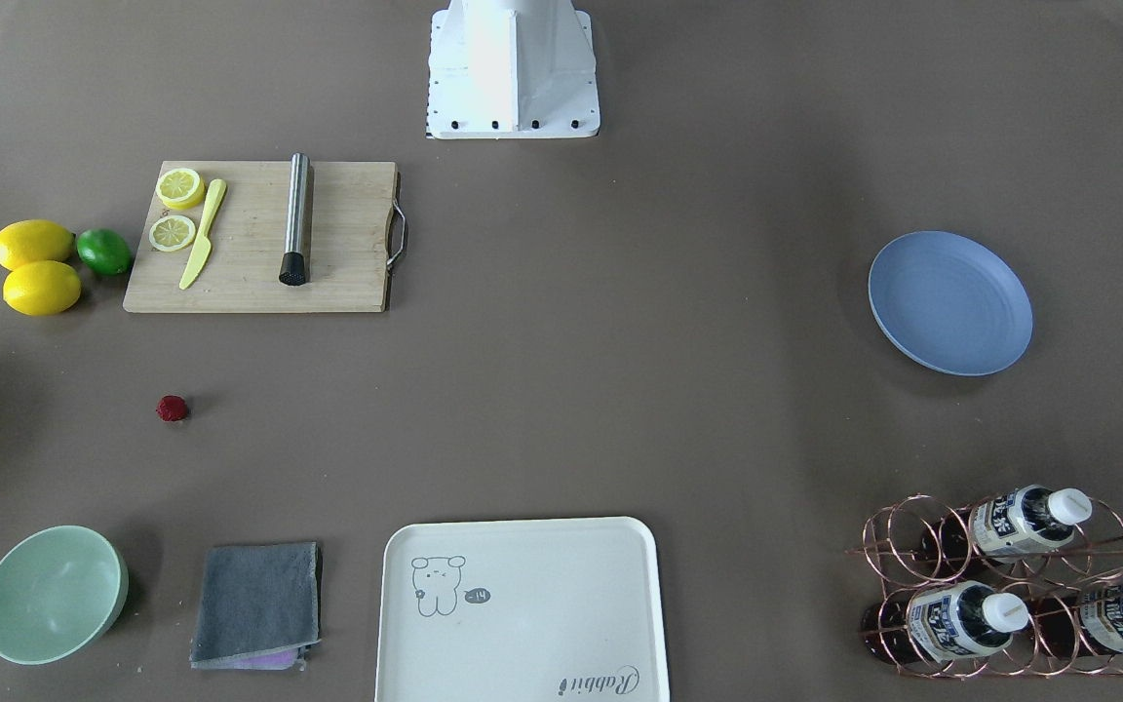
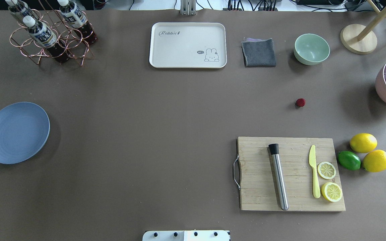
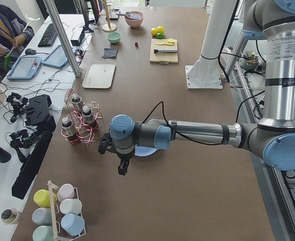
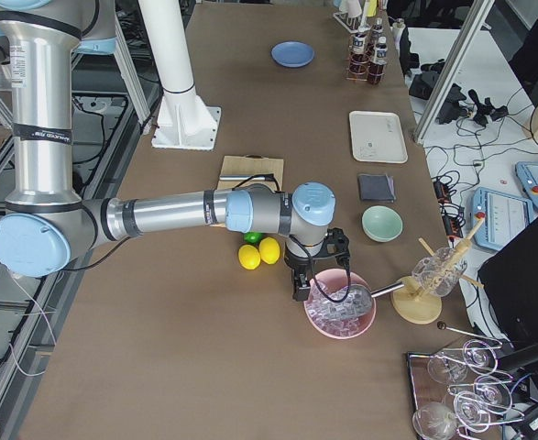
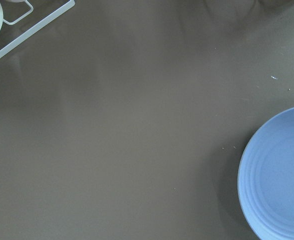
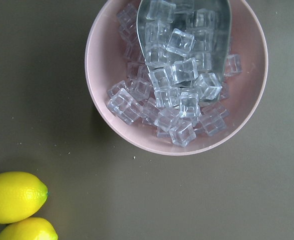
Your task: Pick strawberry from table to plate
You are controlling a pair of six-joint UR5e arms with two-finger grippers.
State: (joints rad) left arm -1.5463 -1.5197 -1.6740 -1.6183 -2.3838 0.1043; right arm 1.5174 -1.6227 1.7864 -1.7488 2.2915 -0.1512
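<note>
two lemons [image 2: 363, 143], one lime [image 2: 349, 160], three bottles [image 2: 37, 31], one strawberry [image 2: 300, 102], one plate [image 2: 16, 132].

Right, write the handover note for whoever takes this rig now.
Left gripper: hangs beside the plate; open or shut, cannot tell.
Right gripper: hangs by the pink ice bowl; cannot tell either.
Strawberry: on the table, robot's right side, between green bowl and cutting board, nothing touching it.
Plate: empty, robot's left side.
Done: nothing.
Left: grasp the strawberry, carry it across, set it on the plate.

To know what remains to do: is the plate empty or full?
Empty: the plate shows bare blue rings; the strawberry lies apart on the table.
</note>
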